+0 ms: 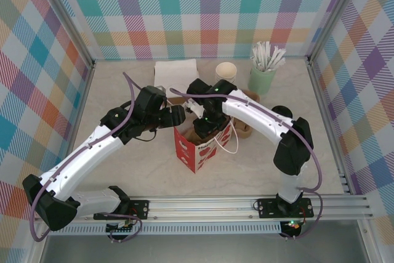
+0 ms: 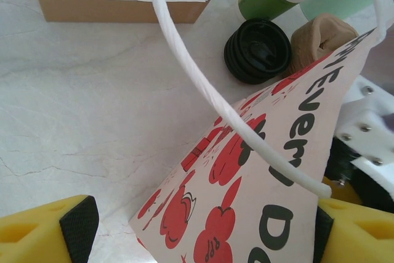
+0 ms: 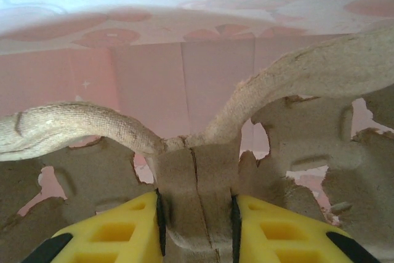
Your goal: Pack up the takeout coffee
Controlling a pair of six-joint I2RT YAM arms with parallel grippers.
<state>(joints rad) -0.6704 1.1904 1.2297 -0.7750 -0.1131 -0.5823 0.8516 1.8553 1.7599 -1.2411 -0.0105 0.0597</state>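
Standing nearest the arm bases, a red-printed paper bag (image 1: 196, 152) sits on the marbled surface (image 2: 92, 103) with its mouth open. The right fingers (image 3: 123, 232) are down inside it, closed tight on the central ridge of a brown pulp cup carrier (image 3: 295, 84), with the bag's pink inner wall just behind. The left fingers (image 2: 43, 232) stand wide apart on either side of the bag's left wall, one of them well clear of the paper, and a white cord handle (image 2: 203, 84) loops across between them. Where the takeout coffee sits I cannot tell, because the right arm covers the bag's mouth from above. Just beyond the bag lie a stack of black lids (image 2: 257, 50) and, beside it, some brown sleeves (image 2: 320, 34). Farther back stand a stack of lidless green cups (image 1: 226, 71), a mint holder (image 1: 262, 81) of white sticks (image 1: 268, 56), and, off to the left, a box of white napkins (image 1: 175, 72).
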